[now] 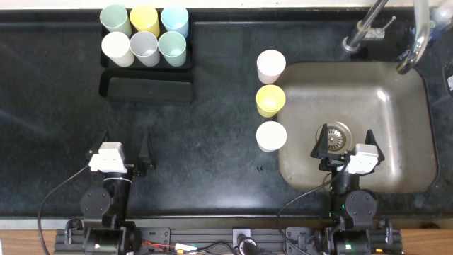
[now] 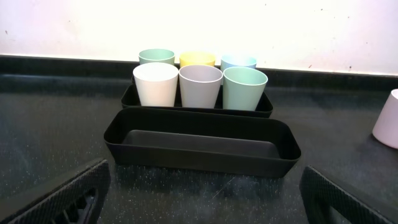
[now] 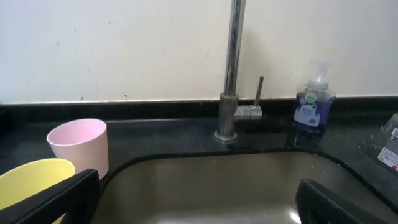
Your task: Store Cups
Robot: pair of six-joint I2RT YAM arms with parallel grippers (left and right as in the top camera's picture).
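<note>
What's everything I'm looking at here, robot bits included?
Pastel plastic cups: six (two green, yellow, blue, white, grey); in the far black plastic tray, back left.
Empty black plastic tray: one; before the full one.
Loose plastic cups: three, pink, yellow, white; row along the sink's left edge.
Steel sink: one, grey; right side.
Chrome tap: one; behind the sink.
Soap bottle: one, bluish; beside the tap.
Black countertop: one, beneath everything.
Robot pincers: two, black, open; left pincer facing the trays, right pincer over the sink.
</note>
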